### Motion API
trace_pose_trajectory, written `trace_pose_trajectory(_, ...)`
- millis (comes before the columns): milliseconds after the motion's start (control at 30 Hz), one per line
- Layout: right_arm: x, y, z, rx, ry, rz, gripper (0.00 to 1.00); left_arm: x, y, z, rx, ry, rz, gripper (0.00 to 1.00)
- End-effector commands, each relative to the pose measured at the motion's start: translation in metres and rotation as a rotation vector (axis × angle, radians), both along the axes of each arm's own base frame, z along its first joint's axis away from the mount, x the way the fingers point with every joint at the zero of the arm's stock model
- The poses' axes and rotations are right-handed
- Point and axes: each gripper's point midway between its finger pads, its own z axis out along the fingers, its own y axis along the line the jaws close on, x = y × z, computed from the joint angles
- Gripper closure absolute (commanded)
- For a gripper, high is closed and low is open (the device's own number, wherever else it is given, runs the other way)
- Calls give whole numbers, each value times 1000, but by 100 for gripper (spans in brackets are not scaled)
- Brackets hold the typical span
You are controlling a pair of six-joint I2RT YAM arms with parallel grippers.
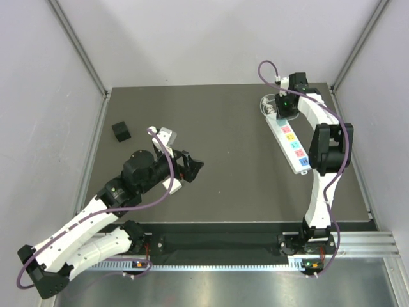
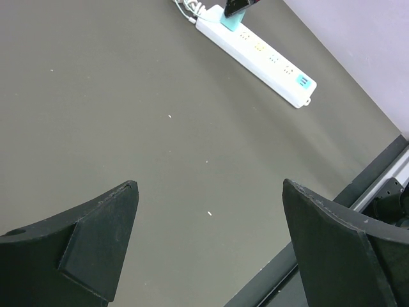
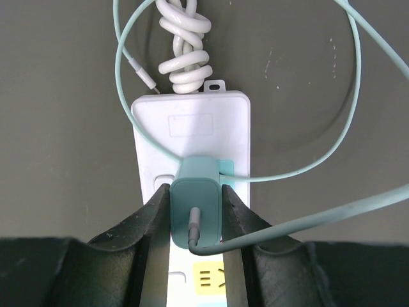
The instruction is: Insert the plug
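A white power strip [image 1: 291, 142] lies at the right of the dark mat; it also shows in the right wrist view [image 3: 192, 121] and the left wrist view [image 2: 255, 48]. My right gripper [image 3: 195, 214] is shut on a teal plug [image 3: 195, 201], which stands on the strip's far-end socket with its teal cable [image 3: 332, 128] looping around. In the top view the right gripper [image 1: 285, 109] sits over the strip's far end. My left gripper [image 1: 193, 167] is open and empty over the mat at the left; its fingers [image 2: 96, 233] stand wide apart.
A small black cube [image 1: 121, 132] lies at the far left of the mat. The strip's white cord [image 3: 185, 45] is bundled at its far end. The table's front rail [image 1: 255, 243] runs along the near edge.
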Motion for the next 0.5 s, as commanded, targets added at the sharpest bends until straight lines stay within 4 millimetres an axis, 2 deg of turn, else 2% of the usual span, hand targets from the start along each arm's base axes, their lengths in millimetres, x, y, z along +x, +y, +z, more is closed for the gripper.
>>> trace_pose_trajectory(0,3,10,25,11,-30,3,100,2,2,20,-40,-57,11,2)
trace_pose_trajectory(100,9,11,59,20,-125,-11,100,1,2,21,-44,-60,10,2)
trace_pose_trajectory(133,13,10,80,34,-184,-28,100,1,3,22,-45,-61,11,2)
trace_pose_trajectory(233,12,10,97,62,-231,-52,100,0,2,24,-57,-63,6,2)
trace_pose_trajectory(267,9,11,93,61,-226,-47,100,-1,3,24,-59,-65,3,2)
trace_pose_trajectory(300,1,9,78,53,-189,-49,100,-1,3,25,-61,-67,5,2)
trace_pose_trajectory(367,-4,10,73,62,-190,-44,100,-1,3,25,-62,-66,6,2)
trace_pose_trajectory(400,-9,11,65,68,-176,-44,100,-2,3,24,-61,-63,4,2)
trace_pose_trajectory(467,-7,12,74,79,-209,-46,100,-3,1,25,-68,-64,-8,2)
